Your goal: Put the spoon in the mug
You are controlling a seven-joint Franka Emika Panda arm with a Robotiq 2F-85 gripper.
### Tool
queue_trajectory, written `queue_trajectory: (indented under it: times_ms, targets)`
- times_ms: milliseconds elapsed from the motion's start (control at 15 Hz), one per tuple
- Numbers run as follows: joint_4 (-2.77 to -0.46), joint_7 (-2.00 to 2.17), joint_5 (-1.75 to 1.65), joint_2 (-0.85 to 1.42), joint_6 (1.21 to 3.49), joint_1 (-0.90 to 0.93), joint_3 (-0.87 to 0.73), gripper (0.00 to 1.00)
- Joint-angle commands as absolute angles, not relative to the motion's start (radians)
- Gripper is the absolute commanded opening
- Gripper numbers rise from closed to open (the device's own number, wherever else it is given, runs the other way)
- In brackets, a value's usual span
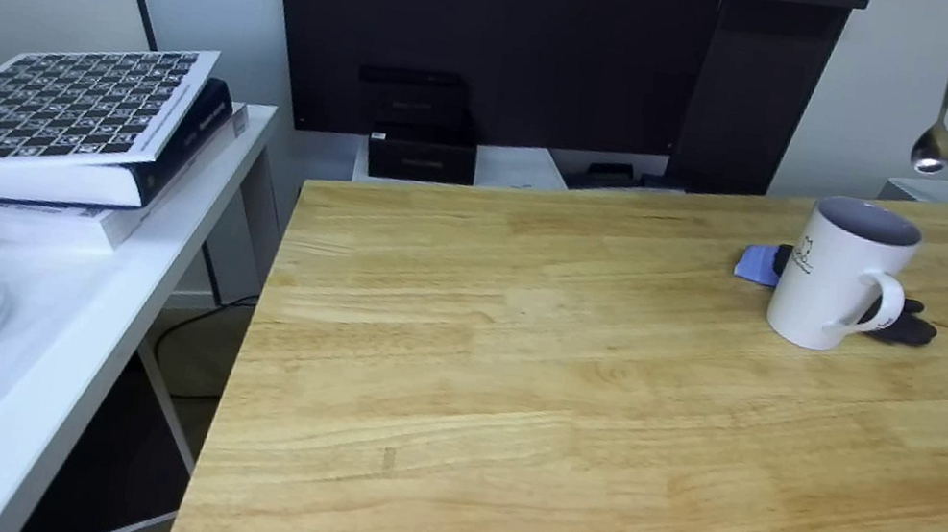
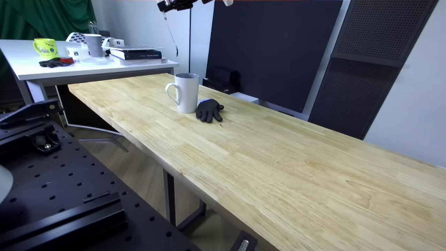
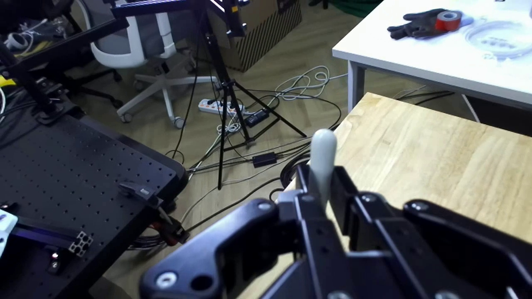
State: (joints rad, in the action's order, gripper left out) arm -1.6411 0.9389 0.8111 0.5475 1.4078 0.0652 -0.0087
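My gripper (image 3: 322, 182) is shut on the pale handle of the spoon (image 3: 323, 151) in the wrist view. In an exterior view my gripper (image 2: 164, 6) is at the top edge and the spoon (image 2: 176, 51) hangs from it, bowl down and slightly tilted. The spoon (image 1: 933, 149) also hangs in an exterior view, where the gripper is out of view. The white mug (image 1: 834, 281) with its grey-blue inside stands upright on the wooden table, and also shows in an exterior view (image 2: 189, 93). The spoon bowl is above rim height, apart from the mug. The mug is out of the wrist view.
A black glove (image 2: 209, 109) lies on the wooden table (image 2: 264, 153) right beside the mug. A white table (image 1: 61, 310) with stacked books (image 1: 50, 123) stands alongside. A yellow mug (image 2: 46, 48) and a grey cup (image 2: 94, 45) stand on it.
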Motion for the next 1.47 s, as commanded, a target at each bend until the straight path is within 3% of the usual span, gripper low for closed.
queue_trajectory:
  times_ms: [0,1400]
  targets:
    - [-1.776,0.888,0.836,0.471,1.435,0.045,-0.027,0.04]
    - [-1.651,0.836,0.874,0.642,1.468,0.002,-0.060,0.04]
